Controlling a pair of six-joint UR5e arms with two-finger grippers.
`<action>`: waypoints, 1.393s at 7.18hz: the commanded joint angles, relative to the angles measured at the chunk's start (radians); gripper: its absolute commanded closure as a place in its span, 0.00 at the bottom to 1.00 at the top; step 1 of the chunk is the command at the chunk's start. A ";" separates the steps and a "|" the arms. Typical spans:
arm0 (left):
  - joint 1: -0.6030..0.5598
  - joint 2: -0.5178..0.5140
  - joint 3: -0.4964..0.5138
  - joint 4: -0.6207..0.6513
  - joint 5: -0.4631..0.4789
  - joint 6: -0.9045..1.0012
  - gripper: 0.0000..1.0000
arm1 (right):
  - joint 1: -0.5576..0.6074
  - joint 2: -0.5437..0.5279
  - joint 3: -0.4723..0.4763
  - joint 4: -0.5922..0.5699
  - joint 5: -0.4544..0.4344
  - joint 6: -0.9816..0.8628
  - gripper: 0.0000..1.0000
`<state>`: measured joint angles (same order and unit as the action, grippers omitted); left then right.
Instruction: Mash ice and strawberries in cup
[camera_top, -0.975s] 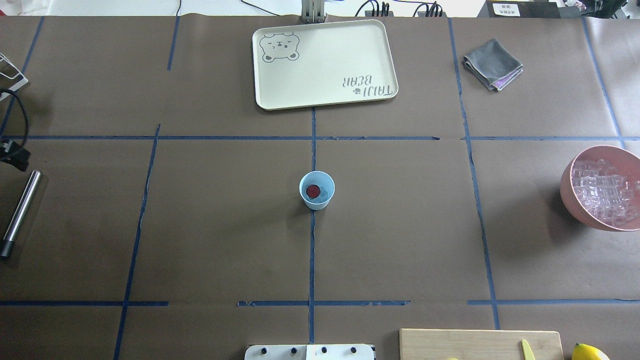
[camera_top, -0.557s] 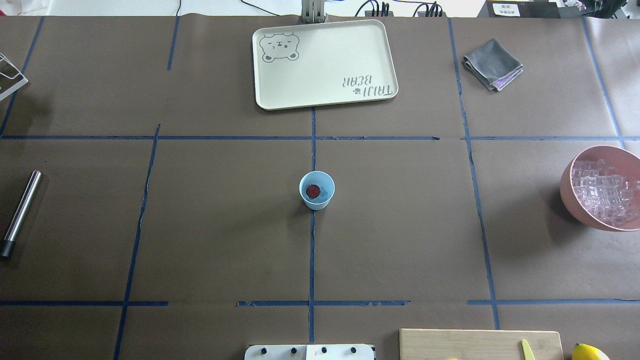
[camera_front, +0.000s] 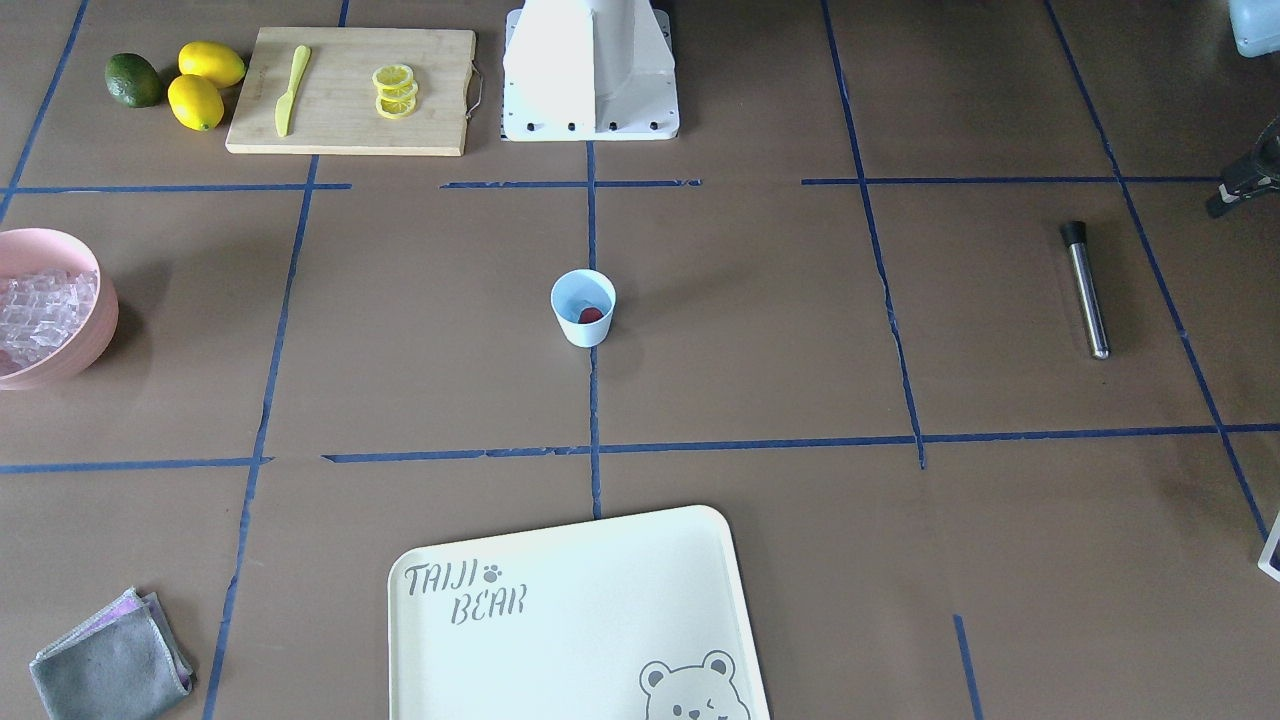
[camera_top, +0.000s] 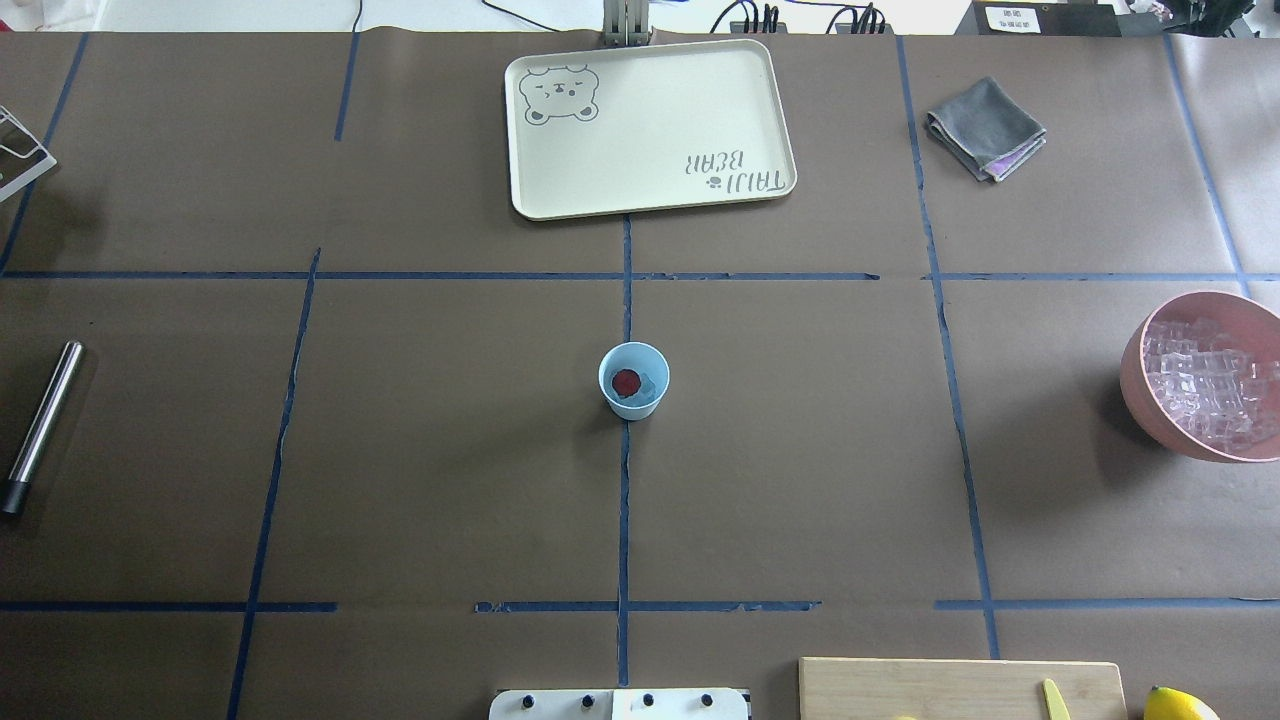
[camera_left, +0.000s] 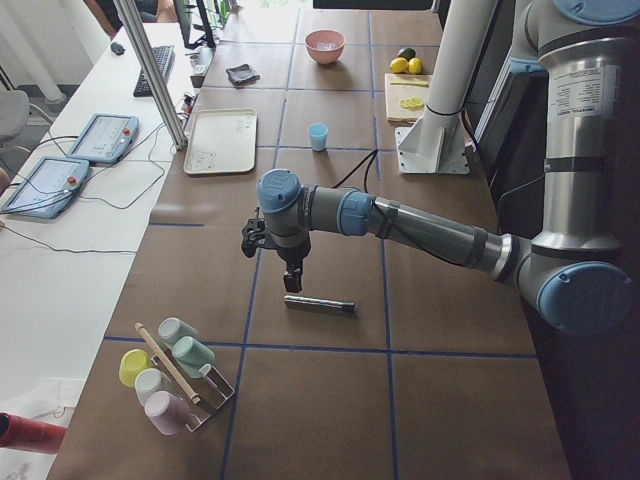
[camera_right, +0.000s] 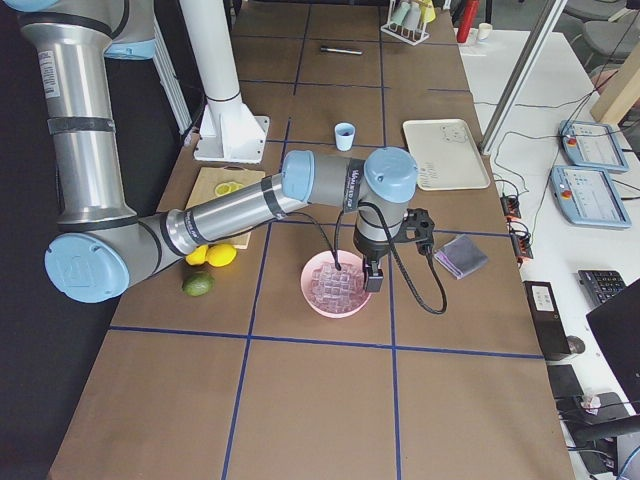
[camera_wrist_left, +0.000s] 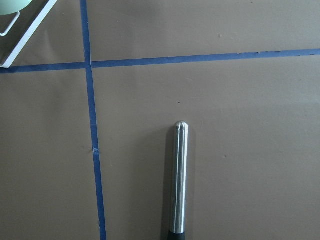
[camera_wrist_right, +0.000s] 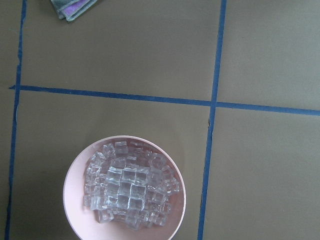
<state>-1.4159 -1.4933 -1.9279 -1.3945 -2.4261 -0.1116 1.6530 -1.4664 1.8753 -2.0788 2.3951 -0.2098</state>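
The pale blue cup (camera_top: 633, 380) stands at the table's middle; it also shows in the front view (camera_front: 583, 308). A red strawberry (camera_top: 626, 381) lies inside it beside a clear ice cube (camera_top: 650, 386). More ice (camera_wrist_right: 127, 187) fills a pink bowl (camera_top: 1135, 385) at the right edge. A steel rod with a black end (camera_top: 42, 425) lies at the far left, seen close in the left wrist view (camera_wrist_left: 178, 180). My left gripper (camera_left: 292, 278) hovers above that rod. My right gripper (camera_right: 372, 278) hovers above the bowl. I cannot tell whether either is open or shut.
A cream bear tray (camera_top: 648, 125) and a folded grey cloth (camera_top: 985, 128) lie at the far side. A cutting board (camera_front: 350, 90) with lemon slices and a yellow knife, two lemons (camera_front: 205, 85) and a lime are near the base. A rack of cups (camera_left: 170, 370) stands past the rod.
The dark part of my left arm at the overhead view's left edge has moved out of that view. The cup, rod and bowl have not moved.
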 joint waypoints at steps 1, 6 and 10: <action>-0.003 0.034 -0.040 -0.003 -0.008 -0.005 0.00 | 0.004 0.003 0.007 -0.013 0.007 0.004 0.00; -0.095 -0.013 0.044 0.006 -0.007 0.048 0.00 | -0.076 -0.014 -0.047 -0.003 -0.065 -0.005 0.00; -0.123 -0.035 0.116 -0.001 0.004 0.110 0.00 | -0.075 -0.052 -0.113 0.100 -0.057 -0.016 0.00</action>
<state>-1.5428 -1.5212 -1.8280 -1.3896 -2.4237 -0.0068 1.5782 -1.5045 1.7604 -1.9892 2.3377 -0.2282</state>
